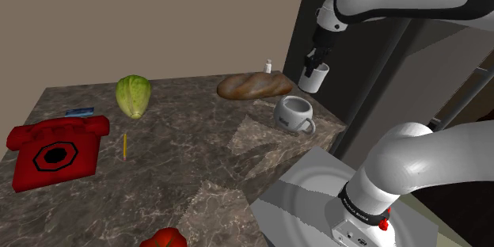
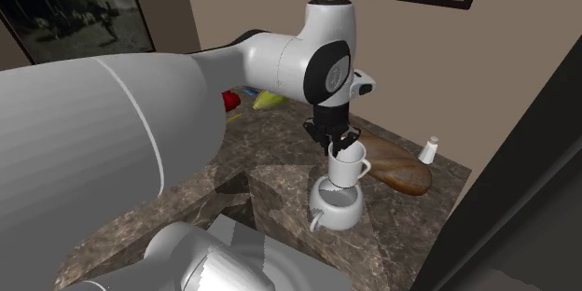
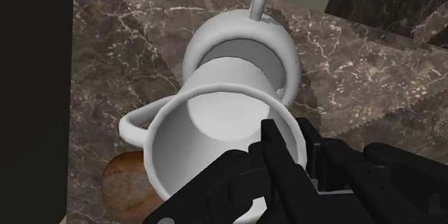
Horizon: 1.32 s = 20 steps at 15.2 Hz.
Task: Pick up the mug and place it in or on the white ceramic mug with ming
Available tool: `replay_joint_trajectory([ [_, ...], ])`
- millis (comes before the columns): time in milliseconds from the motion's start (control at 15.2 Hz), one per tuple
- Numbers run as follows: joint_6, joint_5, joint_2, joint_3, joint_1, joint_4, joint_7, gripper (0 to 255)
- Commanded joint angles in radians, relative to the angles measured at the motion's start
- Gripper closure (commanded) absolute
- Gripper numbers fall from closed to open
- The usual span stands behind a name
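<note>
Clasping empty mug (image 2: 350, 166) abv round mug (image 2: 336, 211)

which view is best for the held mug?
Wrist view: the small white mug is close, rim and inside plain, the gripper shut on its wall. Second exterior view shows it side-on above the round mug; shoulder view shows it far off, under the gripper.

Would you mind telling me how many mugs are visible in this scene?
2. One white mug is held in the gripper above the countertop; a rounder white mug sits on the countertop below it, beside the bread loaf. None seems hidden.
</note>
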Motion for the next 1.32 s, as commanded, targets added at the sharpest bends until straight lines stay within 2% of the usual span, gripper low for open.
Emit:
replay_joint_trajectory([
  [0,0.028,-0.003,-0.003,-0.003,-0.002,-0.03,0.001,255],
  [792,0.21,-0.024,0.018,-0.02,-0.01,-0.192,0.013,255],
  [1254,0.21,-0.024,0.018,-0.02,-0.01,-0.192,0.013,255],
])
